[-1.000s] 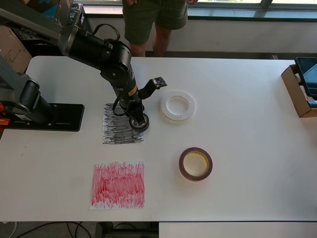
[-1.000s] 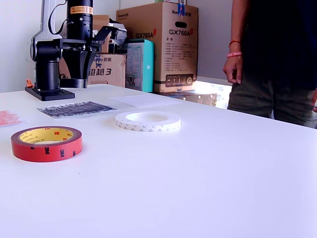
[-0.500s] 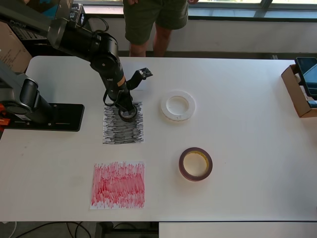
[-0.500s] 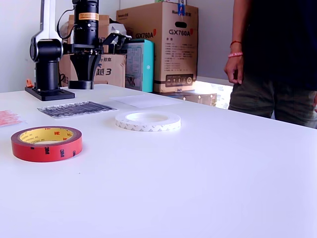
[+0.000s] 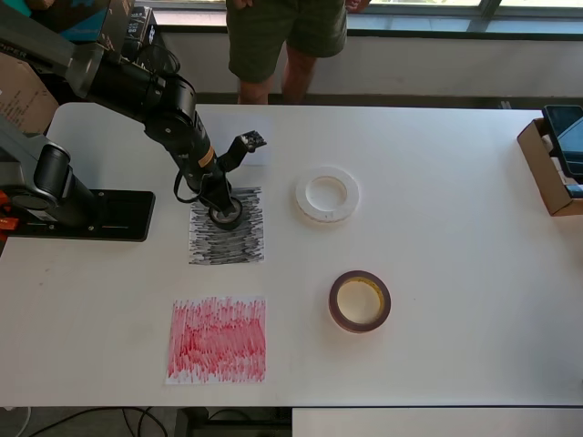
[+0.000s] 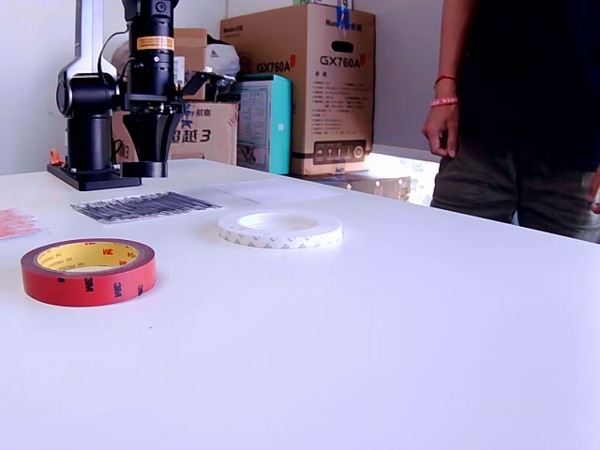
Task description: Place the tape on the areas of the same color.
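Observation:
The small black tape roll (image 5: 229, 219) (image 6: 145, 172) is held in my gripper (image 5: 224, 213) (image 6: 145, 166), which is shut on it. It is over the far half of the scribbled black area (image 5: 226, 238) (image 6: 145, 205). In the exterior view it seems to hang just above the sheet. The wide white tape (image 5: 327, 195) (image 6: 280, 228) lies flat to the overhead view's right of the black area. Nearer the front lies the dark-red tape (image 5: 360, 301) (image 6: 88, 270) with its yellowish core. At the front is the scribbled red area (image 5: 217, 339) (image 6: 13, 223). A faint white area (image 5: 260, 153) (image 6: 277, 190) lies beyond the black one.
The arm's black base (image 5: 86, 215) (image 6: 92, 141) stands at the overhead view's left. A person (image 5: 284, 36) (image 6: 525, 112) stands at the table's far edge. A cardboard box (image 5: 551, 168) holding a tablet sits at the right edge. Cartons (image 6: 300, 84) are stacked behind the table.
My gripper has carried the black roll from the black area's right edge a short way to the overhead view's left, over the area's far half. In the exterior view it has come lower.

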